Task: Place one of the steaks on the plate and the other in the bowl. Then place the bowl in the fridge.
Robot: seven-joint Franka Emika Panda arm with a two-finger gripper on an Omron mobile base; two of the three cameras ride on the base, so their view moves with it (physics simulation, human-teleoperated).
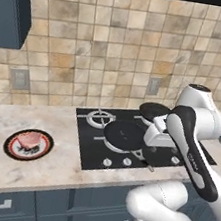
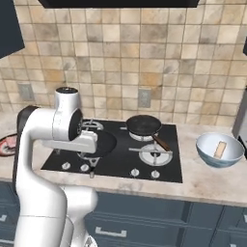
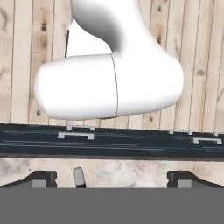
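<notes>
Robot arm: glossy white rounded casings, dark joint bands, black strip with small grey lettering along one link; gripper: two small dark finger tips

On the desk, the plate carrying a steak lies at nine o'clock of the stove; the bowl sits at three o'clock.

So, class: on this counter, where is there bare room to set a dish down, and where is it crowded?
Bare marble counter lies between the red-rimmed round plate, which holds a pinkish steak, and the black glass cooktop. Another free patch is in front of the pale blue glossy bowl. The cooktop is crowded: two black frying pans sit on its burners.
</notes>
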